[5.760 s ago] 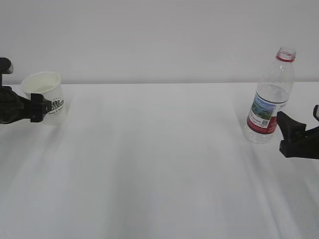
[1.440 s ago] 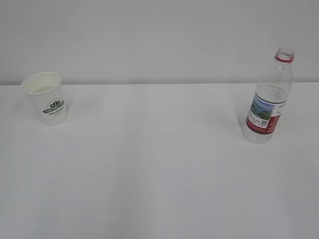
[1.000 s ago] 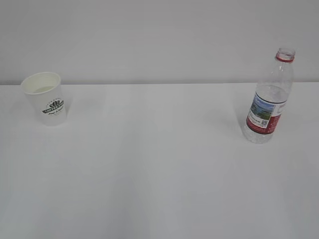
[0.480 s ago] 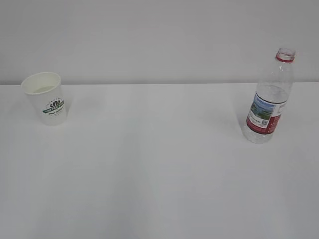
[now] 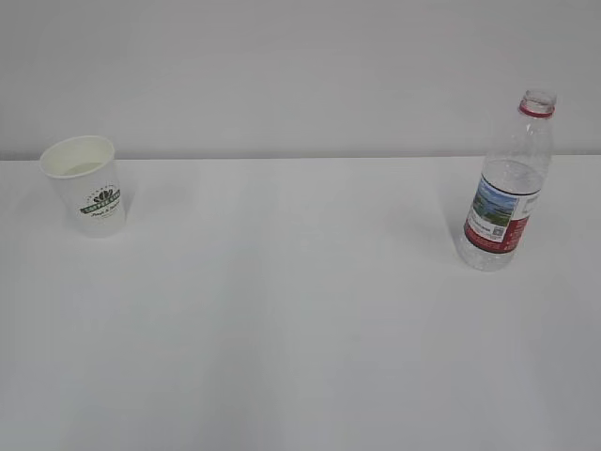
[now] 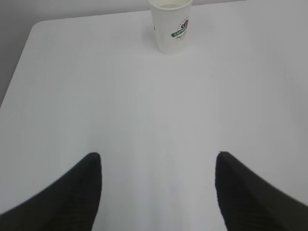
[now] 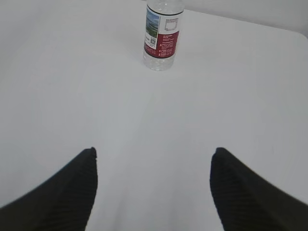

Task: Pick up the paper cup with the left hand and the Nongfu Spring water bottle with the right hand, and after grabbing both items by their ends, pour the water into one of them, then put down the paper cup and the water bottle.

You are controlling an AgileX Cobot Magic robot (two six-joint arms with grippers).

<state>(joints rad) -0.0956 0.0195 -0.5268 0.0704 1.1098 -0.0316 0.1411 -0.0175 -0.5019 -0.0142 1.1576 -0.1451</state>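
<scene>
Both arms have left the exterior view; paper cup (image 5: pixel 85 185) and Nongfu Spring water bottle (image 5: pixel 505 183) stand released, apparently task-complete. Left hand (image 6: pixel 158 166) and right hand (image 7: pixel 153 161): fingers spread, empty.

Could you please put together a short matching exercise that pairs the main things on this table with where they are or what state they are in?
Column one:
1. paper cup
2. Nongfu Spring water bottle
3. left tool
4. table

Column two:
a. white surface that the other things stand on
b. upright at the far right, cap off
c. open and holding nothing, well back from the cup
d. upright at the far left, green-and-black logo on its wall

Pairs: 1-d, 2-b, 3-c, 4-a
</scene>
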